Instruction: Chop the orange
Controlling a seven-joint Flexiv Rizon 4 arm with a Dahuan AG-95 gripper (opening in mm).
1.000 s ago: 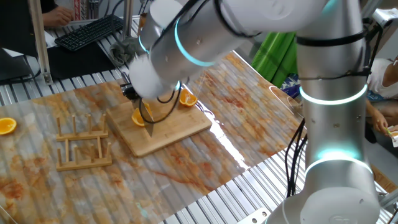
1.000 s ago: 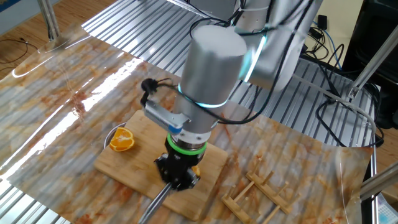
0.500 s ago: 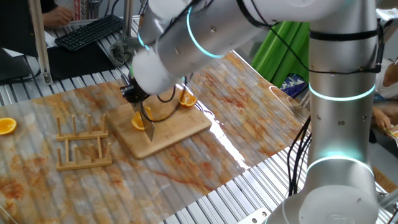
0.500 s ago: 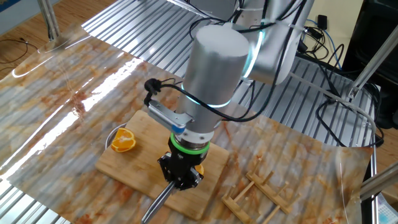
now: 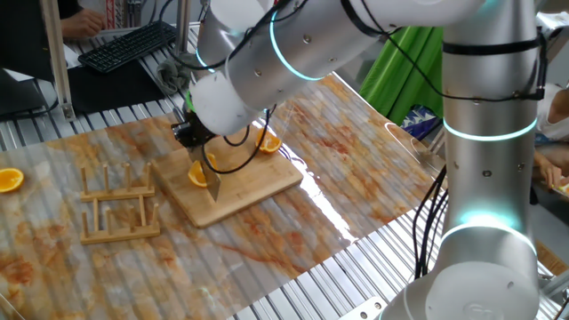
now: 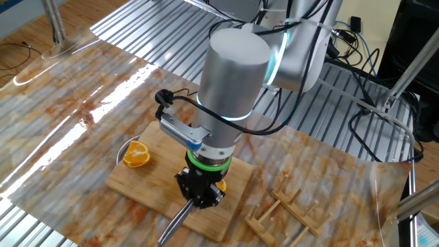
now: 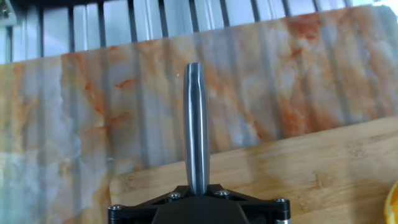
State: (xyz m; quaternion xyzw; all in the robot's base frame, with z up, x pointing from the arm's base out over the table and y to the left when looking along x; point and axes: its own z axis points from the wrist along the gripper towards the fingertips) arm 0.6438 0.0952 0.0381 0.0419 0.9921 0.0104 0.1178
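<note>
Chopping step: a knife [image 7: 196,130] is pinched in the gripper [image 6: 199,192], jaws pressed together on it.
The orange [image 5: 199,174] is seen just beside the jaws on the wooden board [image 5: 258,182]; a downward cut through it is judged next.

No legible text or labels.

Table [image 5: 53,133] = ribbed metal slats w/ a clear sheet [image 5: 356,169] over them, stained orange-brown. On the sheet: wooden board [image 5: 253,191] near mid, wooden peg rack [image 5: 120,209] just beside it, and an orange half [image 5: 10,180] well apart at the far edge. Rack [image 6: 285,216] also shows beside board [image 6: 140,182] in the other fixed view.
</note>
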